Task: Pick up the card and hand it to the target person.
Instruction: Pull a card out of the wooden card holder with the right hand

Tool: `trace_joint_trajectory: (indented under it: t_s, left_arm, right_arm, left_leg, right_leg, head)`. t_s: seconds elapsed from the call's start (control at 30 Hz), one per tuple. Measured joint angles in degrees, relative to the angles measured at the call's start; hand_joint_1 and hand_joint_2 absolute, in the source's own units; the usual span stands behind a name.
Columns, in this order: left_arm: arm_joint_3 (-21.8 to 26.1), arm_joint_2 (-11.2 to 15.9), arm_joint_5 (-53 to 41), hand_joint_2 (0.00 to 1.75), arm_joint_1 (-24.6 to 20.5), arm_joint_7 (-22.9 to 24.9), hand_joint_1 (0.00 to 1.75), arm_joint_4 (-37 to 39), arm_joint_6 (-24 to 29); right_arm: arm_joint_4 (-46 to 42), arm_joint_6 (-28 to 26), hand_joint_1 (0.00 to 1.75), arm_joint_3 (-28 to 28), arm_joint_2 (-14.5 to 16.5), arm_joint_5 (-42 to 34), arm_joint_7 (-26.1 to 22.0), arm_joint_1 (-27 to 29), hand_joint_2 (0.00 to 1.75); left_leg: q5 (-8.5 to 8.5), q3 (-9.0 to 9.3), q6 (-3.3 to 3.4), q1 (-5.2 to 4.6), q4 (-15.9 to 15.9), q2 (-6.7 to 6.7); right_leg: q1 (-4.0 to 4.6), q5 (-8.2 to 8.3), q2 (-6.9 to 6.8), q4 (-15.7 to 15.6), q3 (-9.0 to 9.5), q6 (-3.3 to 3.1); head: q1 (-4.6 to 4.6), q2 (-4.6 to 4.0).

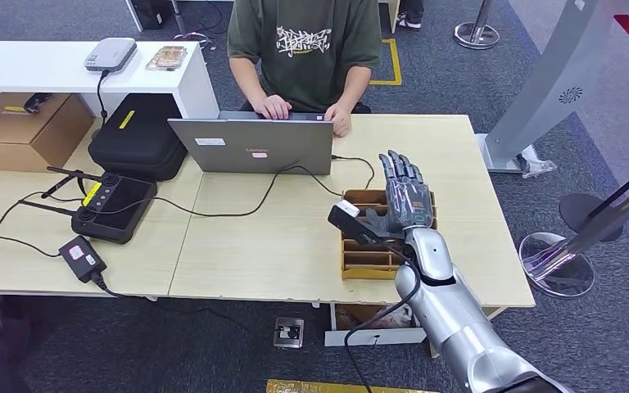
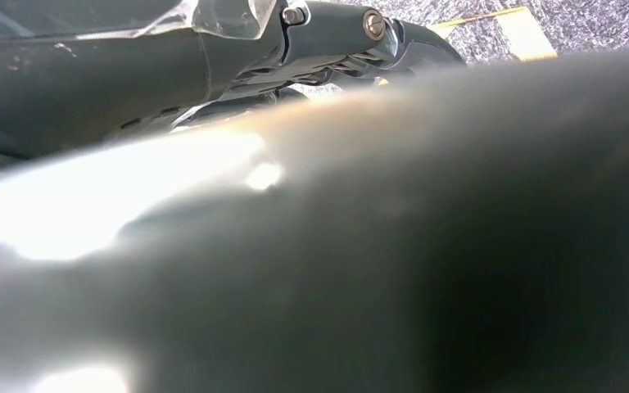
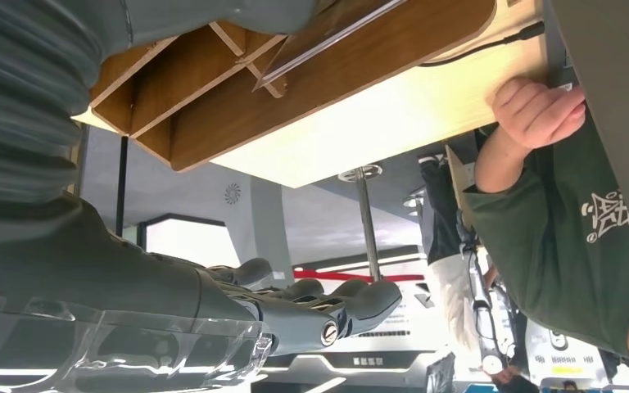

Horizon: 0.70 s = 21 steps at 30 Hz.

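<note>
A wooden divider box (image 1: 349, 266) stands on the light table near its front right edge. My right hand (image 1: 405, 201) hovers over the box with its fingers stretched forward and apart, the thumb jutting left, nothing in its grasp. In the right wrist view a thin grey card (image 3: 319, 34) stands slanted in a slot of the box (image 3: 295, 98), apart from my fingers (image 3: 328, 307). The person in a green shirt (image 1: 307, 49) sits across the table with both hands on a laptop. My left hand (image 2: 336, 33) is a dark shape behind heavy blur, and I cannot make out its pose.
A grey laptop (image 1: 254, 146) with a black cable running from it stands between me and the person. Left of it lie a black case (image 1: 135, 135), a controller with antennae (image 1: 115, 209) and a black adapter (image 1: 82, 255). A grey pillar (image 1: 557, 82) rises at the right.
</note>
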Motion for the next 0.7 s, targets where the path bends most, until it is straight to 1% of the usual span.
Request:
trace_joint_trajectory:
  t_s: [0.17, 0.3, 0.43, 0.53, 0.6, 0.63, 0.7]
  left_arm:
    - [0.0, 0.0, 0.0, 0.0, 0.0, -0.2, 0.0, 0.0, 0.0]
    - [0.0, 0.0, 0.0, 0.0, 0.0, -0.5, 0.0, 0.0, 0.0]
    - [0.0, 0.0, 0.0, 0.0, 0.1, -0.5, 0.0, 0.0, 0.0]
    - [0.0, 0.0, 0.1, 0.0, 0.1, -0.5, 0.0, 0.0, 0.1]
    - [0.0, 0.0, 0.2, 0.0, 0.1, -0.5, 0.0, 0.0, 0.2]
    - [0.0, 0.0, 0.2, 0.0, 0.1, -0.6, 0.0, 0.0, 0.2]
    - [0.0, 0.0, 0.2, 0.0, 0.1, -0.6, 0.0, 0.0, 0.3]
  right_arm:
    - [0.0, 0.1, 0.38, 0.0, 0.0, 0.0, 0.0, 0.0, 1.75]
    - [0.0, 0.0, 0.41, 0.0, 0.1, 0.0, 0.0, 0.0, 1.75]
    - [0.0, 0.0, 0.59, 0.0, 0.1, -0.1, 0.0, 0.0, 1.75]
    - [0.0, 0.0, 0.58, 0.0, 0.1, -0.1, -0.1, 0.0, 1.75]
    - [0.1, 0.0, 0.6, 0.0, 0.1, -0.1, -0.2, 0.0, 1.75]
    - [0.1, 0.0, 0.62, 0.0, 0.1, -0.1, -0.2, 0.0, 1.75]
    - [0.2, 0.0, 0.75, 0.0, 0.1, -0.1, -0.2, 0.0, 1.75]
  left_leg:
    - [0.0, 0.0, 0.0, 0.0, 0.0, 0.0]
    - [0.0, 0.0, 0.0, 0.0, 0.0, 0.0]
    - [0.0, 0.0, 0.0, 0.0, 0.0, 0.0]
    - [0.0, 0.0, 0.0, 0.0, 0.0, 0.0]
    - [0.0, -0.01, 0.0, 0.0, 0.0, 0.0]
    - [0.0, -0.01, 0.0, 0.0, 0.0, 0.0]
    - [0.0, -0.01, 0.0, 0.0, 0.0, 0.0]
  right_leg:
    - [0.0, 0.0, 0.0, 0.0, 0.0, 0.0]
    - [0.0, 0.0, 0.0, 0.0, 0.0, 0.0]
    - [0.0, 0.0, 0.0, 0.0, 0.0, 0.0]
    - [0.0, 0.0, 0.0, 0.0, 0.0, 0.0]
    - [0.0, 0.0, 0.0, 0.0, 0.0, 0.0]
    - [0.0, 0.0, 0.0, 0.0, 0.0, 0.0]
    - [0.0, 0.0, 0.0, 0.0, 0.0, 0.0]
  head:
    - [0.0, 0.0]
    - [0.0, 0.0]
    - [-0.01, 0.0]
    - [-0.01, 0.0]
    - [-0.01, 0.0]
    - [0.0, 0.0]
    - [0.01, 0.0]
